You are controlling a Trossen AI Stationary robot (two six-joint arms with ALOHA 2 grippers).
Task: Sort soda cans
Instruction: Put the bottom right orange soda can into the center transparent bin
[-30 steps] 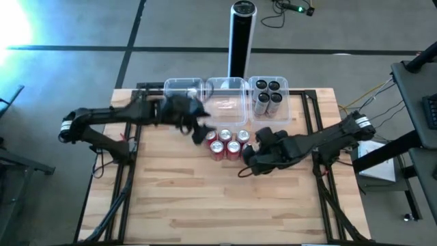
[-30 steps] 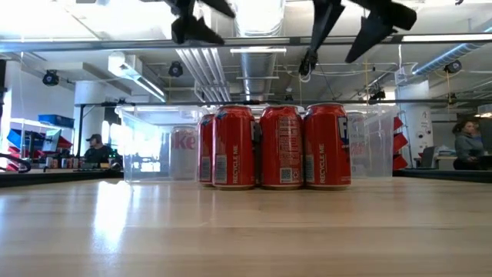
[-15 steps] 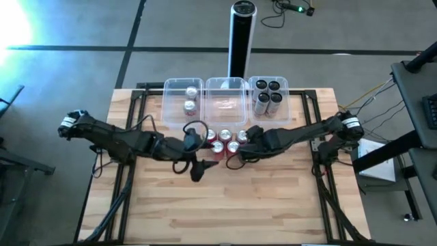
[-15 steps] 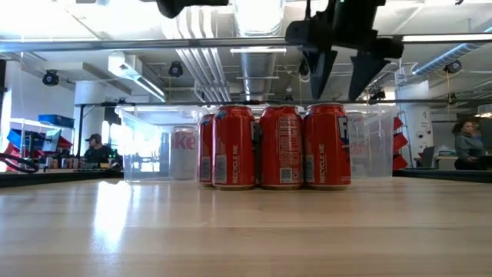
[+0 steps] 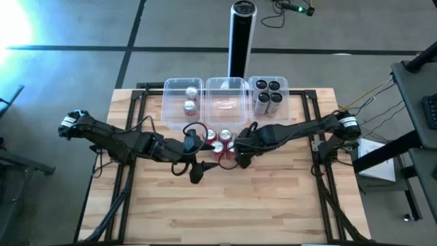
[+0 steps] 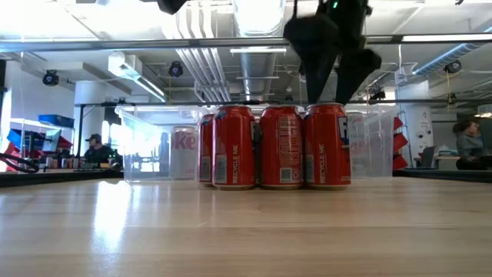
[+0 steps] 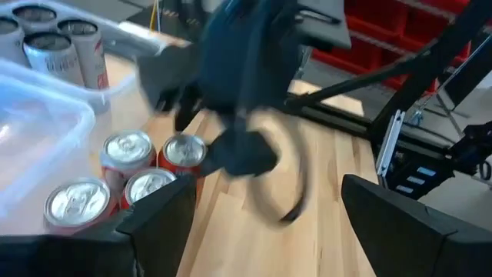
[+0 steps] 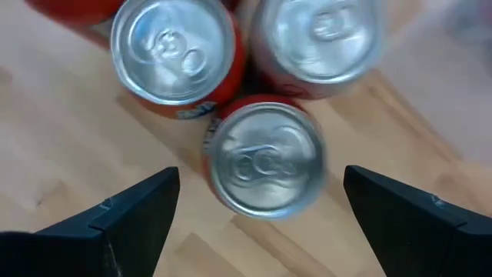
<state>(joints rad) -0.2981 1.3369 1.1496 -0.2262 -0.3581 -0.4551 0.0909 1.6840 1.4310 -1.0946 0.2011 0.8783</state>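
A wooden counter (image 5: 225, 198) is seen from above, with three clear tubs lined along its far edge and a tall black post (image 5: 241, 37) behind them. A cluster of red soda cans (image 5: 220, 141) with silver tops stands on the counter just in front of the middle tub (image 5: 226, 101); their exact number cannot be counted, since both arms cover part of the group. The left tub (image 5: 183, 100) holds two cans with red markings (image 5: 190, 99), and the right tub (image 5: 270, 97) holds four dark grey cans (image 5: 268, 94). The right gripper (image 8: 257, 211) is held directly above one red can (image 8: 265, 159) at the near right edge of the cluster, its fingers spread wide to either side of the can's top and closed on nothing. In the low view this gripper is seen just above the rightmost can (image 6: 327, 146), its upper part cut off. The left gripper (image 5: 196, 169) hangs over bare counter just beside the cluster's near left side, fingers wide apart and empty. Distant people in the room behind are too small to make out.
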